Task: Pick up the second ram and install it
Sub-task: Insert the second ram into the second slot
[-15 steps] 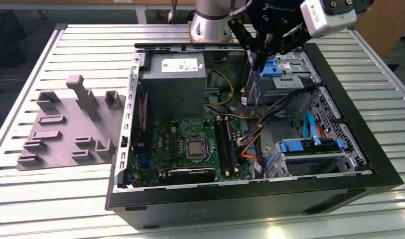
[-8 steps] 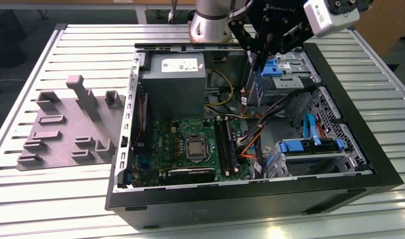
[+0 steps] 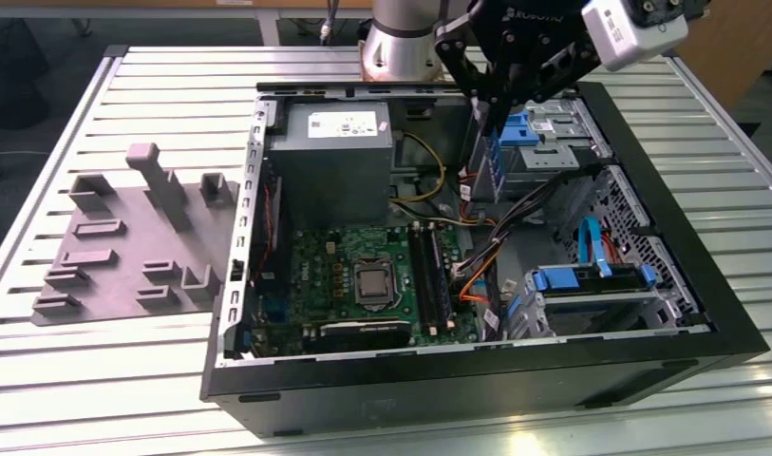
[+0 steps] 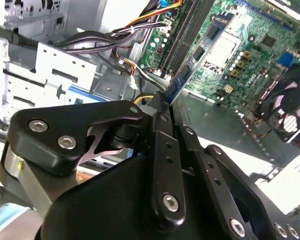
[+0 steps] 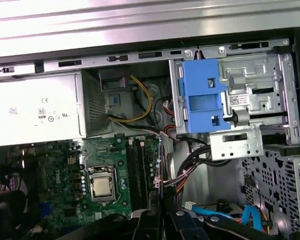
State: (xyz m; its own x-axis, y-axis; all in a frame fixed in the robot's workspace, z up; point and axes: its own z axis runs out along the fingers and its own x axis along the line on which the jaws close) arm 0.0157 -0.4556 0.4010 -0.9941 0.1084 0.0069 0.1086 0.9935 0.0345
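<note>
You have even, bright overhead light in the exterior view; the ribbed table [image 3: 170,380] reflects it in pale bands, and the case [image 3: 487,380] interior sits in moderate shadow, darkest under its near wall. The arm at the top edge is slightly soft. In the first wrist view the table [image 5: 140,20] glares nearly white, while the motherboard [image 5: 85,165] corner falls into deep shadow. In the second wrist view the gripper [image 4: 172,107] links close to the lens are fairly sharp, a white patch burns out beside them, and the board [image 4: 240,55] beyond is fairly sharp too, with straight lines bowing toward the edges.
</note>
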